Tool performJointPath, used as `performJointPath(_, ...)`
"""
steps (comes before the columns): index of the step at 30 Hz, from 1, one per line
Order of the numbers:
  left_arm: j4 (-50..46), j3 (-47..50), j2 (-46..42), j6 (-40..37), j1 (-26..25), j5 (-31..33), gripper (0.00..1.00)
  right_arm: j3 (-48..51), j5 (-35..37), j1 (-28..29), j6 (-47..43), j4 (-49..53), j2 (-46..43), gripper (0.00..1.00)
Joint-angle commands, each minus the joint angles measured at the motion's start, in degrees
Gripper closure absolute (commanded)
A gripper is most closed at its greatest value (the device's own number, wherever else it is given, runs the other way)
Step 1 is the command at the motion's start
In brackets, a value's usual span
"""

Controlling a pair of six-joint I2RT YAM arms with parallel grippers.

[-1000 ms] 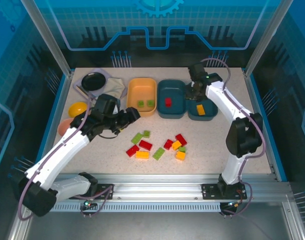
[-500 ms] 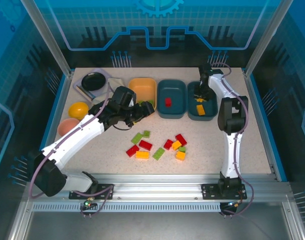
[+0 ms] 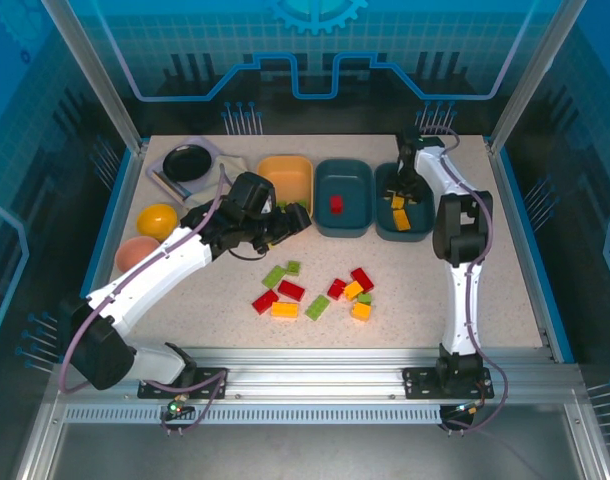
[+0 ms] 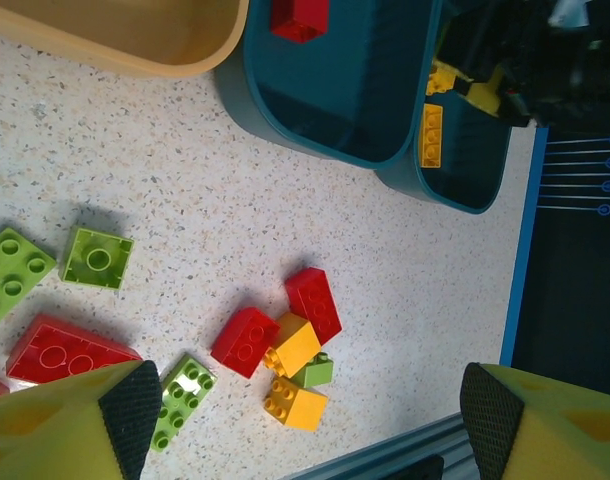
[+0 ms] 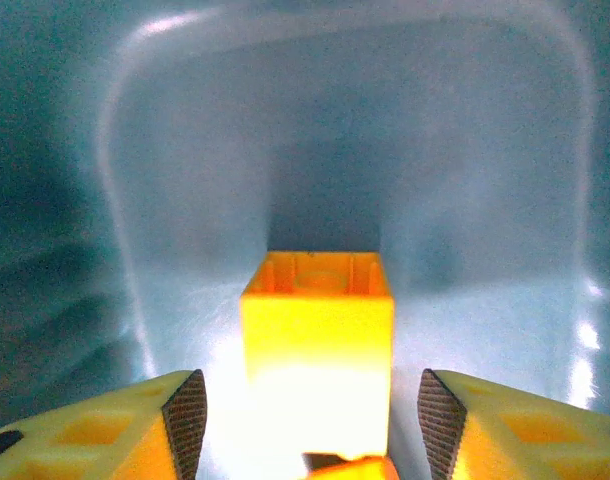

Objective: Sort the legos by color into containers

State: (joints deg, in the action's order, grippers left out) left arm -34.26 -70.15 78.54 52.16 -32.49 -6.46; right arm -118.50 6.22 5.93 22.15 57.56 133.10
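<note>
Speckled table [image 3: 415, 310], blue glass walls [image 3: 315, 50]

top: overhead, whole table [image 3: 405, 300] | left wrist: downward, shares legos [image 4: 245, 341] | right wrist: inside tray [image 5: 335, 150], close

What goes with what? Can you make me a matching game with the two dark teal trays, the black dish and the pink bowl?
Things:
1. middle teal tray
2. right teal tray
3. black dish
4. pink bowl

Places or contents:
A. in the far left corner of the table
B. holds yellow-orange bricks
C. holds one red brick
D. by the left edge, nearer the arms than the yellow bowl

Pairs: 1-C, 2-B, 3-A, 4-D
</note>
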Motion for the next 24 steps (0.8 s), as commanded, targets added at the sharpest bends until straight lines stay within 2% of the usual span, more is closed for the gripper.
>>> performJointPath(1,-4.3,-2.3,-0.1,0.4,-0.4,1.6,0.18,-0.5,2.1,2.0,-1.0,0.8,-11.6,0.4)
performJointPath(7,-11.1,-3.0,-0.1,1.3,-0.5,3.3,0.2,7.6,3.3,7.8,0.5,-0.9,-26.3,0.41)
performJointPath(12,-15.3,0.2,-2.4,3.3,-0.4,4.9,0.21,18.6,4.3,17.4,1.1,-2.6,-38.3,0.4)
performJointPath(19,-22.7,7.5,-5.5,8.0,-0.4,6.6,0.21,37.9,2.3,32.6,3.4,-7.2,-52.8,0.38)
performJointPath(24,-19.2,15.0,-6.9,7.8,-0.4,3.5,0.19,49.0,-0.7,40.4,6.4,-10.8,-58.3,0.37)
